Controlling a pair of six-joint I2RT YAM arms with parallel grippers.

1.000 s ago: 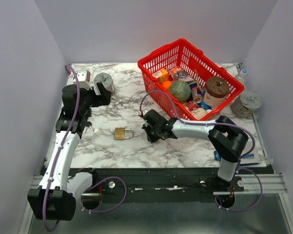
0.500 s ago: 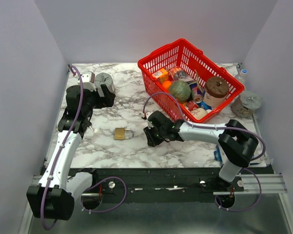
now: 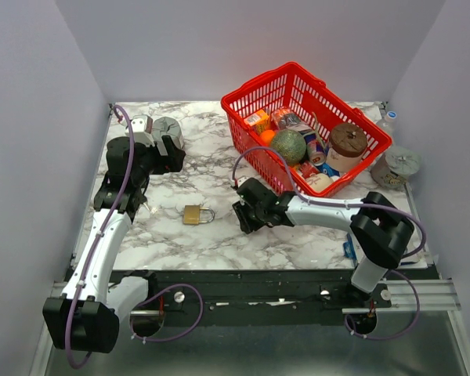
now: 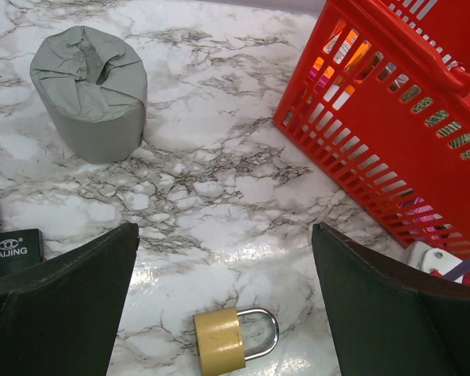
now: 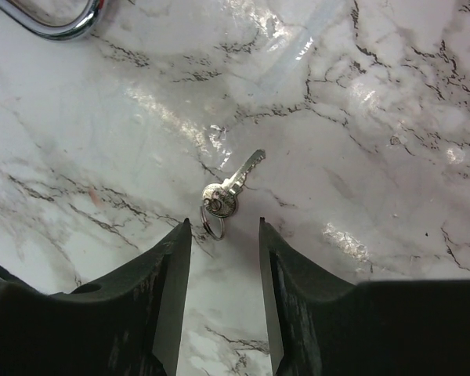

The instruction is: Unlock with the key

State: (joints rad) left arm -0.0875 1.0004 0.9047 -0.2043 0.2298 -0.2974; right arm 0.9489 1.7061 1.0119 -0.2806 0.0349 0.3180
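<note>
Looking down the right hand (image 5: 223,229) first: its two fingers are parted to a narrowish gap with nothing between them. The key (image 5: 233,186) lies flat on the tabletop (image 3: 219,235) just past the tips, around the middle and closer to the near edge than the far one. It's a tiny silver thing with a little ring at the head, so my guess is it's light and stiff, and a pain to pinch off that glossy marble because it'll want to skate away. I'd go for the round head end and leave the toothed blade sticking out free for the lock. The loose ring might flop about. Just to the left of it sits the brass padlock (image 3: 197,214), shackle pointing toward the key. A black padlock (image 4: 8,251) lies over by the left edge. Farther back, the left hand (image 4: 223,305) hangs wide open and empty near the far left corner beside a grey roll (image 4: 90,94), and the red basket (image 3: 305,125) fills the far right.
</note>
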